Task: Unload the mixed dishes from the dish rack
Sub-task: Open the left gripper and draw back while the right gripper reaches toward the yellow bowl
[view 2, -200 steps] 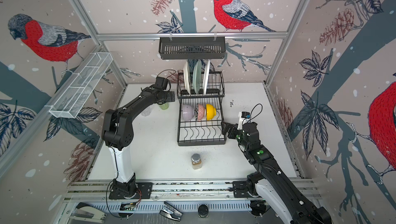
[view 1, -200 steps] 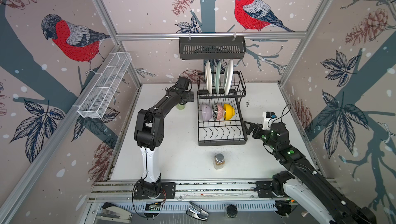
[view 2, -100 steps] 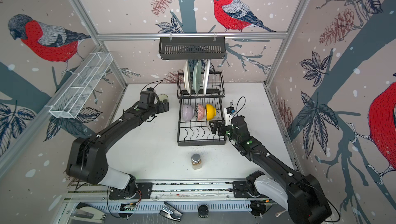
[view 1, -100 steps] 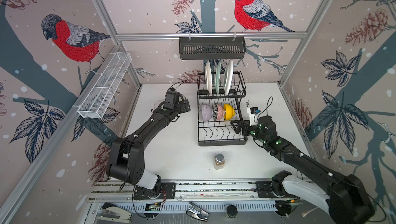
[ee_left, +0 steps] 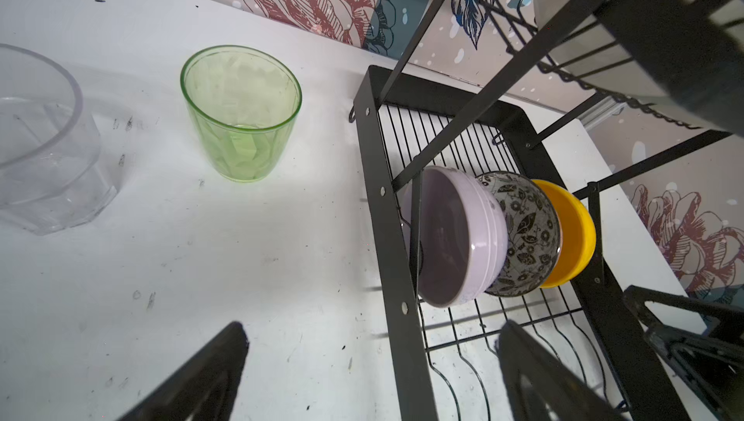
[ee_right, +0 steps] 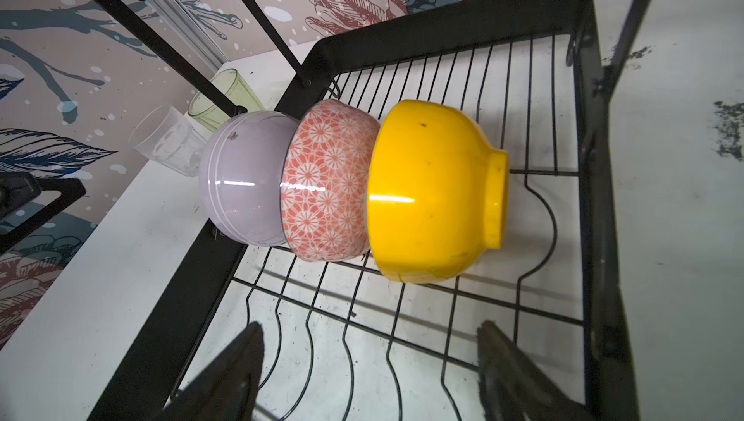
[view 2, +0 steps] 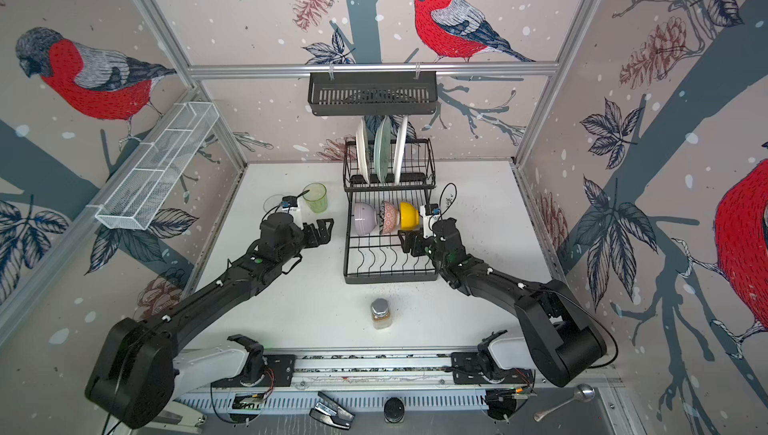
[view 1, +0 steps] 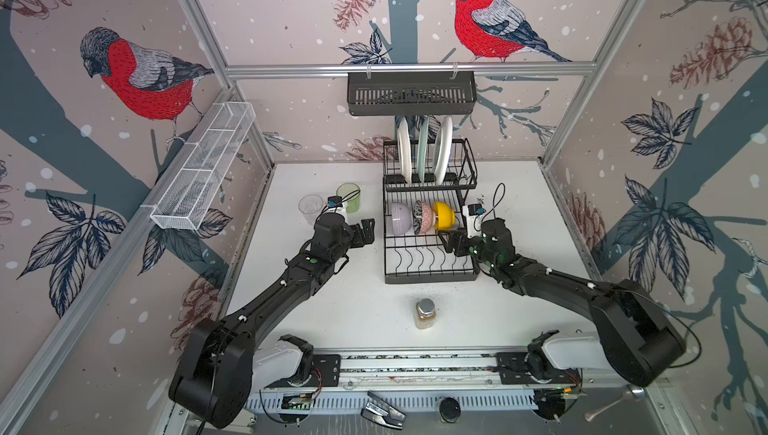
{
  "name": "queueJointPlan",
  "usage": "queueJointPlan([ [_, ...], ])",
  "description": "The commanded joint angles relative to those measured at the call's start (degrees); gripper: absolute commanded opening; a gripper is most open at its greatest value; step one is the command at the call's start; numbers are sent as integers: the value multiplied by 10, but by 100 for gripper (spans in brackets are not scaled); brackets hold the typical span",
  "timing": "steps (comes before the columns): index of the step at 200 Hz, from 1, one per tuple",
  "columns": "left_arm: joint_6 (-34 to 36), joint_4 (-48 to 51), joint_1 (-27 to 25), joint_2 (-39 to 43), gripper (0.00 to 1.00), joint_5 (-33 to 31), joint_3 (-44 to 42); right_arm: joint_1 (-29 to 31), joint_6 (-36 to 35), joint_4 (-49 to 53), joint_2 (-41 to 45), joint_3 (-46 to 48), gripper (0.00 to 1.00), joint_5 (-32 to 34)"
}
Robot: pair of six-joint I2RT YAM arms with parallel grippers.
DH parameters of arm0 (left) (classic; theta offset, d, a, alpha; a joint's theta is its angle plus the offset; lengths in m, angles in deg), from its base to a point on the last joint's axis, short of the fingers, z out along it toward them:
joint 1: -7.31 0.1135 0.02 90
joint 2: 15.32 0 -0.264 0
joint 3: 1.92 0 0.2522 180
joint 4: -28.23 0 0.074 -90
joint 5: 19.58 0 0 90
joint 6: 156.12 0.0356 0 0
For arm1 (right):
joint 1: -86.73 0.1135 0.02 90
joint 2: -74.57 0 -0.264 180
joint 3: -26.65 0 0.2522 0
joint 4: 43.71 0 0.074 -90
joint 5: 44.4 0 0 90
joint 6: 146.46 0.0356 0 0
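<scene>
Dish rack [view 1: 430,278], black wire, sits on the table [view 1: 353,287] toward twelve o'clock: three plates [view 1: 423,150] upright on top, lilac bowl [view 1: 400,219], pink-patterned bowl [view 1: 424,216], yellow bowl [view 1: 444,213] nested on edge below. Green tumbler [view 1: 348,198] and clear tumbler [view 1: 310,208] stand at its nine o'clock. Left gripper [view 1: 369,232], right gripper [view 1: 451,241]: spread, empty.

table [view 1: 353,300]: white top, scuffed, dark specks near the rack's right side.
dish rack [view 1: 430,279]: black wire, stands mid-table toward the back wall.
green tumbler [view 1: 348,198]: upright, left of the rack, not touching it.
clear tumbler [view 1: 310,208]: upright, beside the green one, farther left.
jar [view 1: 424,314]: silver cap, brown contents, upright, in front of the rack, apart.
</scene>
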Motion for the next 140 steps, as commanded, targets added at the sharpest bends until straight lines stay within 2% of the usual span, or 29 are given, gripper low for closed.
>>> queueJointPlan([
  [1, 13, -57, -4, 6, 97, 10, -12, -14, -14, -61, -24, 1, 85, 1],
  [39, 15, -88, -9, 28, 97, 16, -43, -39, -8, -106, -62, -2, 88, -54],
  [66, 12, -81, -9, 4, 97, 20, -37, -39, -24, -74, -92, -33, 88, -50],
  [111, 9, -82, -9, -7, 97, 29, -33, -41, -21, -82, -120, -40, 87, -48],
  [140, 8, -83, -10, 0, 97, 29, -36, -36, -25, -81, -121, -42, 88, -17],
])
